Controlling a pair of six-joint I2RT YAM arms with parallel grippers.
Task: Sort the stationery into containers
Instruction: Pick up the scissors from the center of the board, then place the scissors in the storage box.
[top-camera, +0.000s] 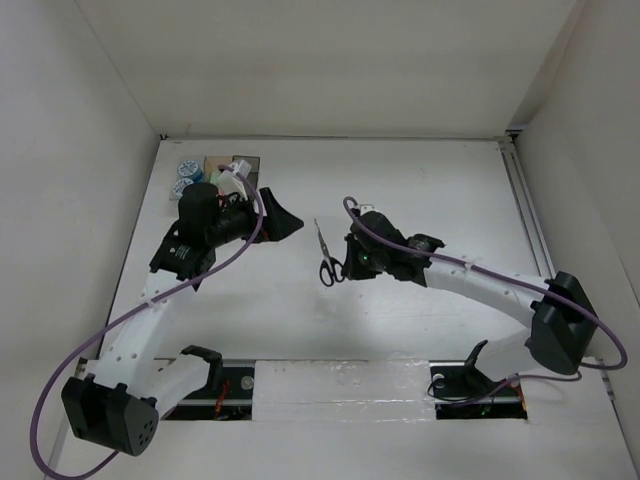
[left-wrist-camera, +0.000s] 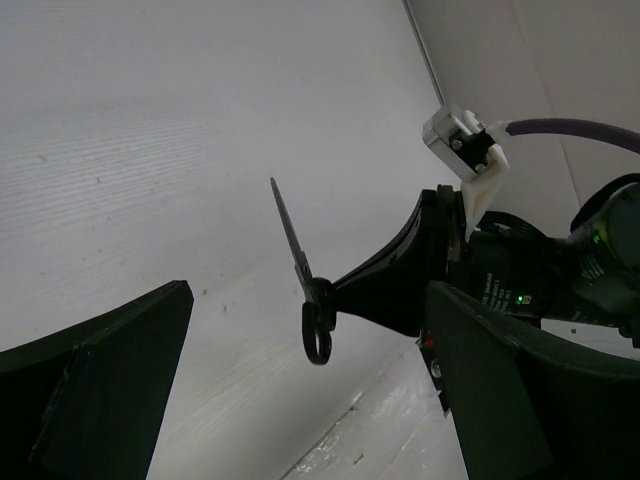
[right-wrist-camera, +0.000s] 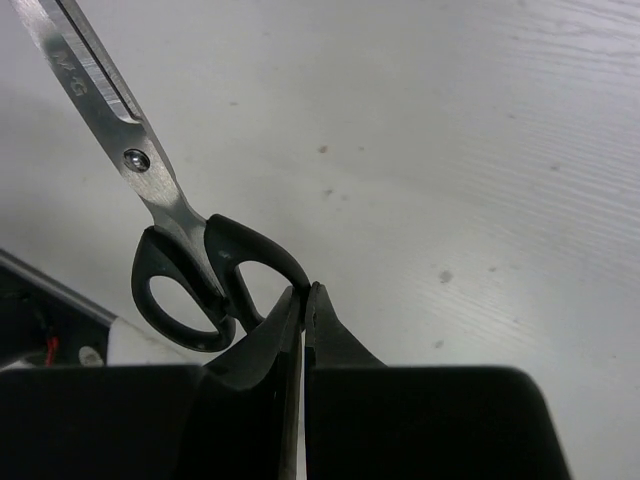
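The black-handled scissors (top-camera: 325, 256) are mid-table, blades pointing to the far side. My right gripper (top-camera: 345, 264) is shut on one handle loop; in the right wrist view the closed fingertips (right-wrist-camera: 298, 308) pinch the loop's rim of the scissors (right-wrist-camera: 178, 243). In the left wrist view the scissors (left-wrist-camera: 303, 275) hang from the right gripper (left-wrist-camera: 345, 296), well clear of the table. My left gripper (top-camera: 283, 222) is open and empty, left of the scissors. The joined containers (top-camera: 212, 160) stand at the back left, with two blue-and-white rolls (top-camera: 185, 178) in the leftmost one. The markers are largely hidden behind my left arm.
White walls close in the table on the left, back and right. A metal rail (top-camera: 525, 215) runs along the right edge. A taped strip (top-camera: 340, 385) lies across the near edge between the arm bases.
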